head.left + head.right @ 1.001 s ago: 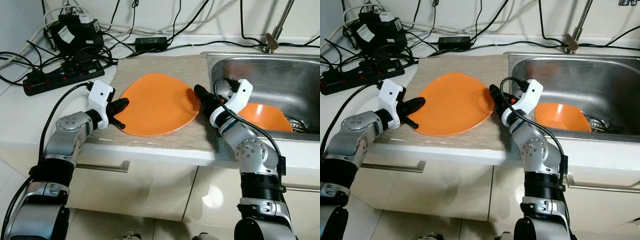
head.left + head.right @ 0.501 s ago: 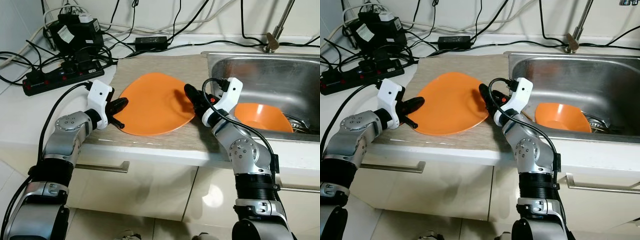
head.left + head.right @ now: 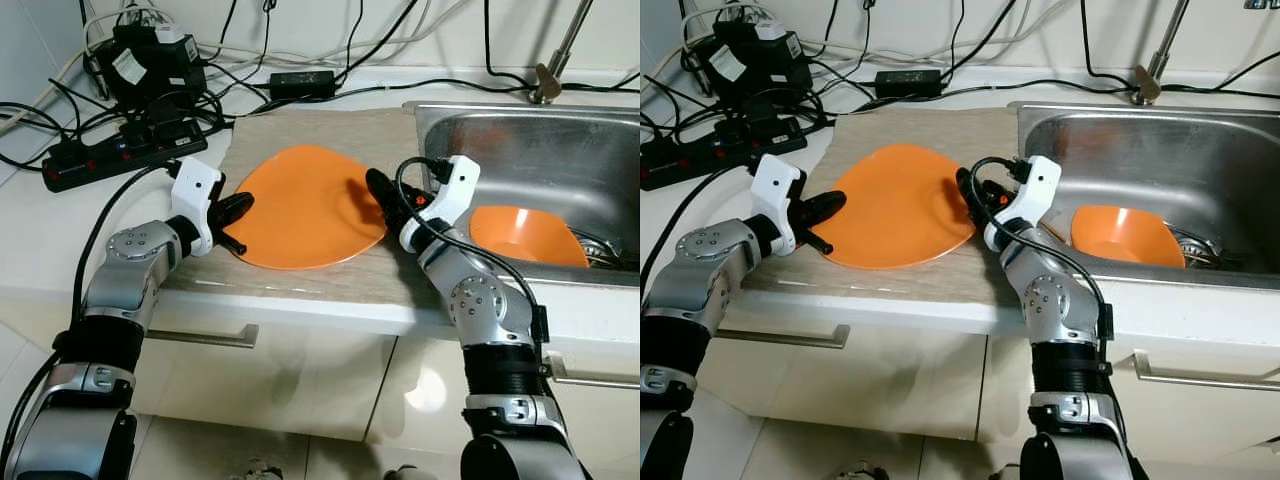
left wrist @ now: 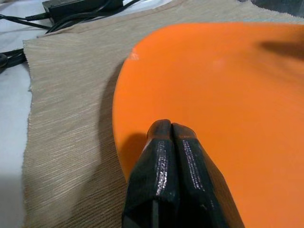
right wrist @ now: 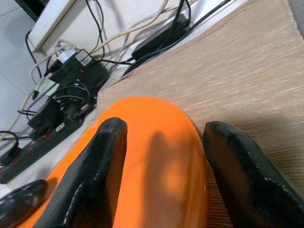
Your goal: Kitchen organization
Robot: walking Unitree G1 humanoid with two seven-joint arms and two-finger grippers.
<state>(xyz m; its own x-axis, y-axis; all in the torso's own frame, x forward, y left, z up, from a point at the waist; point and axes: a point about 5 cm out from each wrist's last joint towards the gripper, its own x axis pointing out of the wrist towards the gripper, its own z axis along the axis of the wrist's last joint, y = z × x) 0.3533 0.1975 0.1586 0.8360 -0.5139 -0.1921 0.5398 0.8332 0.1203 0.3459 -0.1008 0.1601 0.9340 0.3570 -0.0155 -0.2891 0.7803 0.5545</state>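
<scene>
An orange plate (image 3: 310,205) lies on a beige mat (image 3: 330,130) on the counter. My left gripper (image 3: 240,207) is shut, and its tips rest at the plate's left rim; the left wrist view has the joined fingers (image 4: 166,142) over the orange edge. My right gripper (image 3: 380,195) is open at the plate's right rim. In the right wrist view its two fingers (image 5: 102,156) stand apart with the plate (image 5: 152,156) between them. An orange bowl (image 3: 525,235) sits in the steel sink (image 3: 520,140) on the right.
A black power strip (image 3: 120,155), adapters and a tangle of cables crowd the counter's back left. The tap (image 3: 555,70) rises behind the sink. The counter's front edge runs just below the mat, above the cabinet fronts.
My right gripper has moved left from beside the plate's right rim to over it. The left gripper has held its place at the left rim.
</scene>
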